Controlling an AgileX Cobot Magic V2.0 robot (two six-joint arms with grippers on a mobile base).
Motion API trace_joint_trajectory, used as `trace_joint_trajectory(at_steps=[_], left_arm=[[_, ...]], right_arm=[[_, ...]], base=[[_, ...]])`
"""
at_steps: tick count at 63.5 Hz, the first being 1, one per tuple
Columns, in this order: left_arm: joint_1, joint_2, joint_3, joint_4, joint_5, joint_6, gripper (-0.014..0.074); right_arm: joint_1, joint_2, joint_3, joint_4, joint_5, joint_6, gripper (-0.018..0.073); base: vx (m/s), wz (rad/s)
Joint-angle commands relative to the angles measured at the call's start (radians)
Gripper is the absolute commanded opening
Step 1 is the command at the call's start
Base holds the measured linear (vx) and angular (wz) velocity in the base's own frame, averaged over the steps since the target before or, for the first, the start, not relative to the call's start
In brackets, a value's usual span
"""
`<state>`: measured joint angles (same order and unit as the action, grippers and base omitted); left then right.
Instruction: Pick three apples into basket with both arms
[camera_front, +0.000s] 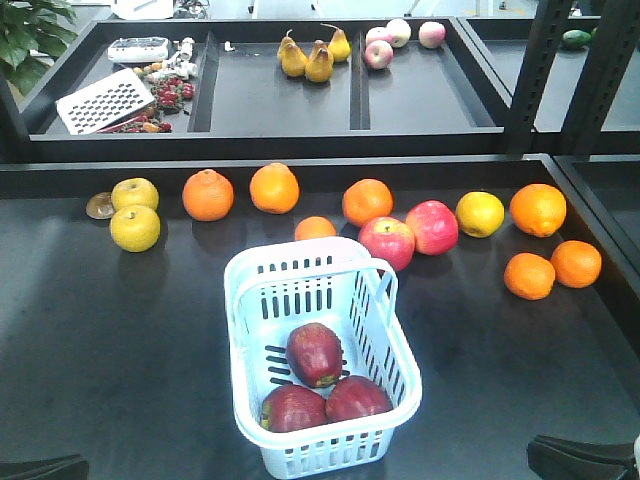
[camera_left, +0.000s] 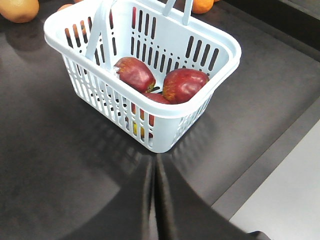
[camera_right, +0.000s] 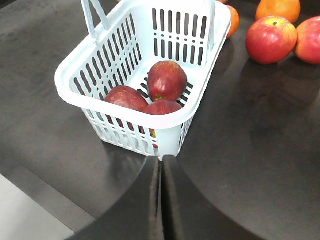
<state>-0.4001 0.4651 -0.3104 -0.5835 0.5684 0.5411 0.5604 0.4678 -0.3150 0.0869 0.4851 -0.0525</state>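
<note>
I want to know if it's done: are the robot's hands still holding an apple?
No. Both grippers, left and right, have their jaws closed together with nothing between them. All three dark red apples already lie inside the basket.

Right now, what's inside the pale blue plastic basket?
Three dark maroon-red apples lie on the slotted floor of the pale blue plastic basket. Whatever lies beneath them is covered.
</note>
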Motion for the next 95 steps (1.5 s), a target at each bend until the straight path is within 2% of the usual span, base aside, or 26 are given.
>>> trace_joint_trajectory(at_steps=[1,37,50,54,58,65,68,71,74,78,92,95], left_arm=[[-0.004,0.005,-0.026,-0.032,-0.051,-0.007,-0.0006],[-0.004,0.005,-0.026,-0.032,-0.051,-0.007,-0.0006],[-0.004,0.005,-0.024,-0.034,-0.112,-0.020,-0.0006],[-0.004,0.005,-0.024,-0.006,-0.128,-0.068,-0.0006],[-0.004,0.005,-0.024,0.099,-0.130,-0.171,-0.0006],[-0.004,0.005,-0.024,0.345,-0.126,-0.479,-0.0006],[-0.006,0.005,-0.022,0.430,-0.126,-0.597,-0.0006],[-0.006,0.005,-0.011,0.488,-0.136,-0.677,-0.0006],[-0.006,0.005,0.019,0.526,-0.161,-0.714,-0.0006],[-0.006,0.005,0.073,0.545,-0.223,-0.723,-0.0006],[-0.006,0.003,0.325,0.545,-0.609,-0.733,-0.0006],[-0.006,-0.003,0.345,0.545,-0.632,-0.739,-0.0006]], right_arm=[[-0.002,0.002,-0.028,-0.010,-0.074,0.003,-0.0005],[-0.002,0.002,-0.028,-0.010,-0.075,0.000,-0.0005],[-0.002,0.002,-0.028,-0.010,-0.075,0.000,-0.0005],[-0.002,0.002,-0.028,-0.010,-0.075,0.000,-0.0005],[-0.002,0.002,-0.028,-0.010,-0.074,0.000,-0.0005],[-0.002,0.002,-0.028,-0.010,-0.074,0.000,-0.0005],[-0.002,0.002,-0.028,-0.010,-0.074,0.000,-0.0005],[-0.002,0.002,-0.028,-0.010,-0.074,0.000,-0.0005],[-0.002,0.002,-0.028,-0.010,-0.074,0.000,-0.0005],[-0.002,0.002,-0.028,-0.010,-0.074,0.000,-0.0005],[-0.002,0.002,-0.028,-0.010,-0.074,0.000,-0.0005],[-0.002,0.002,-0.028,-0.010,-0.069,0.000,-0.0005]], base=[[0.00,0.00],[0.00,0.00],[0.00,0.00],[0.00,0.00],[0.00,0.00],[0.00,0.00],[0.00,0.00],[0.00,0.00],[0.00,0.00],[0.00,0.00],[0.00,0.00],[0.00,0.00]])
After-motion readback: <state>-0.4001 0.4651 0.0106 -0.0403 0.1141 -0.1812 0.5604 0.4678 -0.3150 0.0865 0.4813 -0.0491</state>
